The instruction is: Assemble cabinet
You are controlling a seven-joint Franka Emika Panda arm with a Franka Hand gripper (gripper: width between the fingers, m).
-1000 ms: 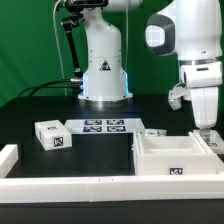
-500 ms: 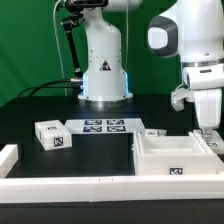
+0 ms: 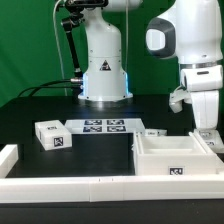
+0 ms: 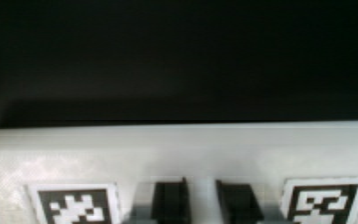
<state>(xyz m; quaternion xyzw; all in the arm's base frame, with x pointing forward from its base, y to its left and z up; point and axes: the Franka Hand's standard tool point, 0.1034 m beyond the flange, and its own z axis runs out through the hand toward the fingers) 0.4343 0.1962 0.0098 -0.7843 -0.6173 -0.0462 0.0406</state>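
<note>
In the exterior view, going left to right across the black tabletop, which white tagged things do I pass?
small drawer block → marker board → large cabinet box. The small tagged pieces behind the box overlap it sideways, so they are left out of the order.

One large white box (image 3: 158, 166); three small tagged blocks (image 3: 51, 135); one marker board (image 3: 101, 126).

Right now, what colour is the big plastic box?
The large plastic box is white; exterior view.
</note>
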